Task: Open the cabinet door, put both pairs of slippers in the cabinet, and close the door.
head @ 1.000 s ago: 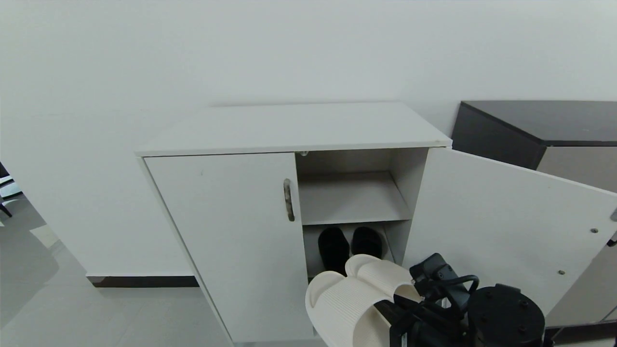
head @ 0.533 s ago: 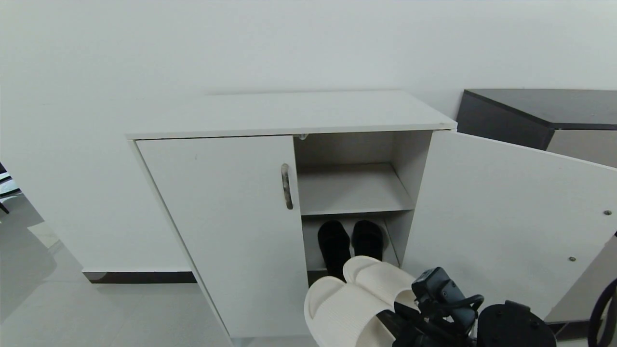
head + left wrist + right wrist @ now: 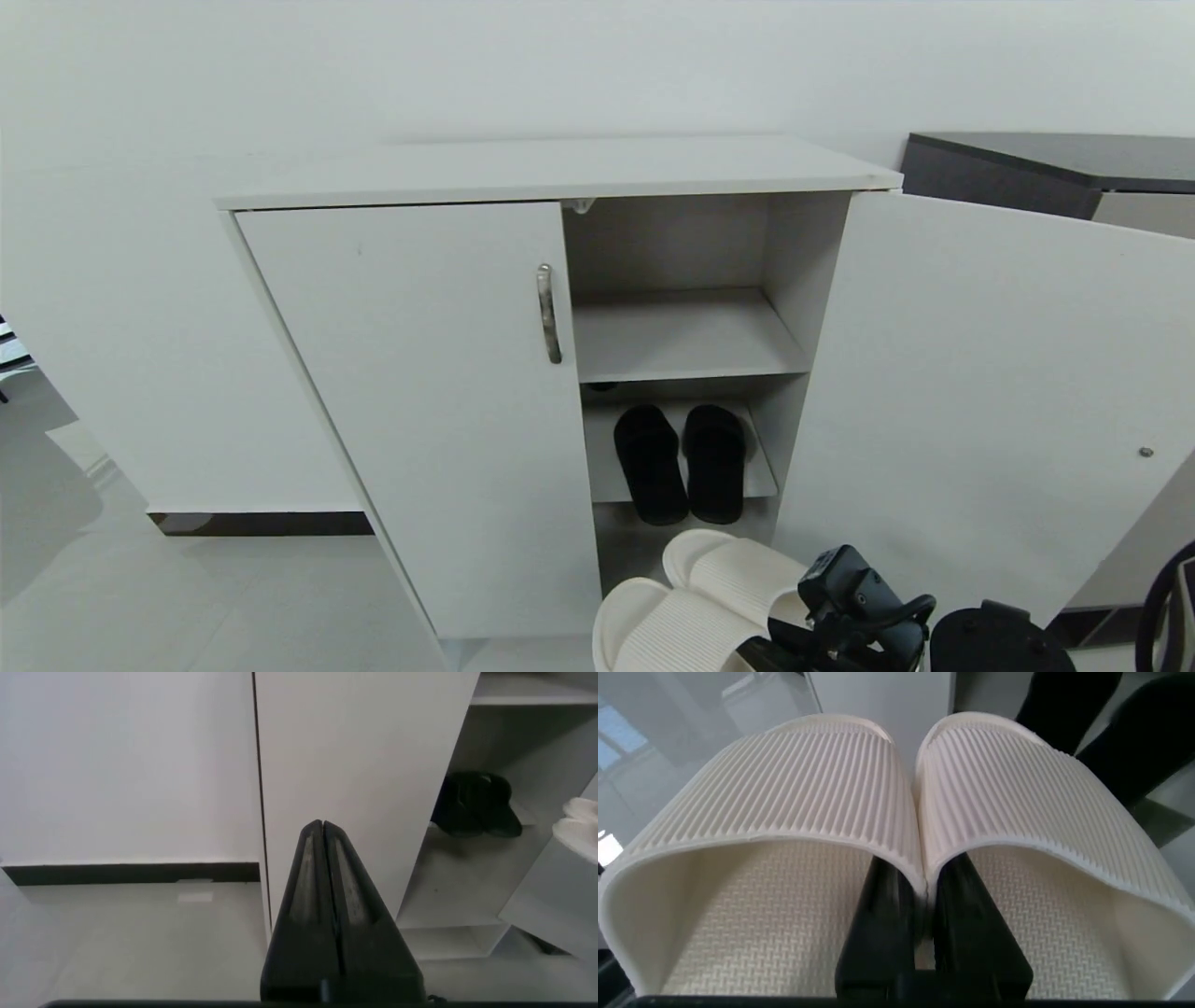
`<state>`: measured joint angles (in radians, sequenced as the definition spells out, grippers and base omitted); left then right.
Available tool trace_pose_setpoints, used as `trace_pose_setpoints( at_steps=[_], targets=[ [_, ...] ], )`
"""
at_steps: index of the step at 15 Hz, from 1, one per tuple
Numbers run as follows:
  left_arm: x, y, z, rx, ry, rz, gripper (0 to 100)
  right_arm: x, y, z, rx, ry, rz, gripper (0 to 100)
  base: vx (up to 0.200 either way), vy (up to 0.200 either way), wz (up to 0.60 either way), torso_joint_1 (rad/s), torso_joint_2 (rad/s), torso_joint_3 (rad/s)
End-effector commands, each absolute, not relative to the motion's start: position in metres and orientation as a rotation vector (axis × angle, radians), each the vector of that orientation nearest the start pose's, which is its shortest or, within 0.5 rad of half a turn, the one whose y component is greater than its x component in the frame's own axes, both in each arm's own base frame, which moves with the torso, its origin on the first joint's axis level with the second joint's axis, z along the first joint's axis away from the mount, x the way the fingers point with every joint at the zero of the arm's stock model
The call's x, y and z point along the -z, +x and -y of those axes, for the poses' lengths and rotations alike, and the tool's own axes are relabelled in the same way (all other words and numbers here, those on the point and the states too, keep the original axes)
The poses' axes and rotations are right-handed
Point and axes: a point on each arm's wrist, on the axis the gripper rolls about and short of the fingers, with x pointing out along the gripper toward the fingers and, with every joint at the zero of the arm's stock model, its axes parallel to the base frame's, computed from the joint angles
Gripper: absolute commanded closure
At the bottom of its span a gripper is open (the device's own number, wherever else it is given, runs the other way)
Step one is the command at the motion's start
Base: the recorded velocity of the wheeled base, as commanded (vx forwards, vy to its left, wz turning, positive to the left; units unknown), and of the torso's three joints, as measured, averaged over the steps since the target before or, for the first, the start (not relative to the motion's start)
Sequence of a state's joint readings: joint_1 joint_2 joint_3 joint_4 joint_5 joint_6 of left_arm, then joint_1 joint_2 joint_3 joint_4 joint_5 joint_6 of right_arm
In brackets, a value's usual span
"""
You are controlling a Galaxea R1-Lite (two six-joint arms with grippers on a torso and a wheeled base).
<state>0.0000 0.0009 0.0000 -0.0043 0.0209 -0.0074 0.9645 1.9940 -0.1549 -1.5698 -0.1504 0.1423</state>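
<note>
The white cabinet (image 3: 560,173) stands against the wall with its right door (image 3: 980,392) swung open and its left door (image 3: 429,401) closed. A pair of black slippers (image 3: 681,462) (image 3: 481,803) lies side by side on the lower shelf. My right gripper (image 3: 920,905) is shut on the inner edges of a pair of white ribbed slippers (image 3: 691,597) (image 3: 906,793), holding them together in front of the opening, below the black pair's shelf. My left gripper (image 3: 323,826) is shut on nothing, low in front of the closed left door.
A metal handle (image 3: 549,313) runs along the closed door's inner edge. An upper shelf (image 3: 686,341) sits above the black slippers. A dark cabinet (image 3: 1055,163) stands behind the open door at the right. Pale floor (image 3: 187,597) lies to the left.
The head view has shifted, so the cabinet sits higher in the picture. The white slippers and right gripper now hang lower against the cabinet, below the black pair instead of overlapping it.
</note>
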Motion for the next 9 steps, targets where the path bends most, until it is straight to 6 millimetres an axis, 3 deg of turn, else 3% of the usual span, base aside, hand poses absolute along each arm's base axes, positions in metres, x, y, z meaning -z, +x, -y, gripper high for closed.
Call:
trace_pose_setpoints(
  at_steps=[1,5,6,7,9],
  targets=[
    [-0.076,-0.023,0.0,-0.021,-0.008,0.003,100,-0.059,0.144,-0.202,-0.791,-0.009,-0.286,100,0.0,0.0,0.0,-0.11,0.45,0.315],
    [-0.076,-0.023,0.0,-0.021,-0.008,0.003,100,-0.074,0.144,-0.205,-0.787,0.003,-0.212,100,0.0,0.0,0.0,-0.041,0.17,0.131],
    [-0.076,-0.023,-0.001,-0.023,-0.008,0.003,100,-0.093,0.148,-0.213,-0.772,0.052,-0.136,100,0.0,0.0,0.0,0.0,0.0,0.0],
    [-0.076,-0.023,-0.001,-0.023,-0.008,0.003,100,-0.098,0.153,-0.219,-0.726,0.04,-0.146,100,0.0,0.0,0.0,0.0,0.0,0.0],
    [-0.076,-0.023,-0.001,-0.023,-0.006,0.003,100,-0.14,0.171,-0.239,-0.465,0.023,-0.225,100,0.0,0.0,0.0,0.0,0.0,0.0]
  ],
)
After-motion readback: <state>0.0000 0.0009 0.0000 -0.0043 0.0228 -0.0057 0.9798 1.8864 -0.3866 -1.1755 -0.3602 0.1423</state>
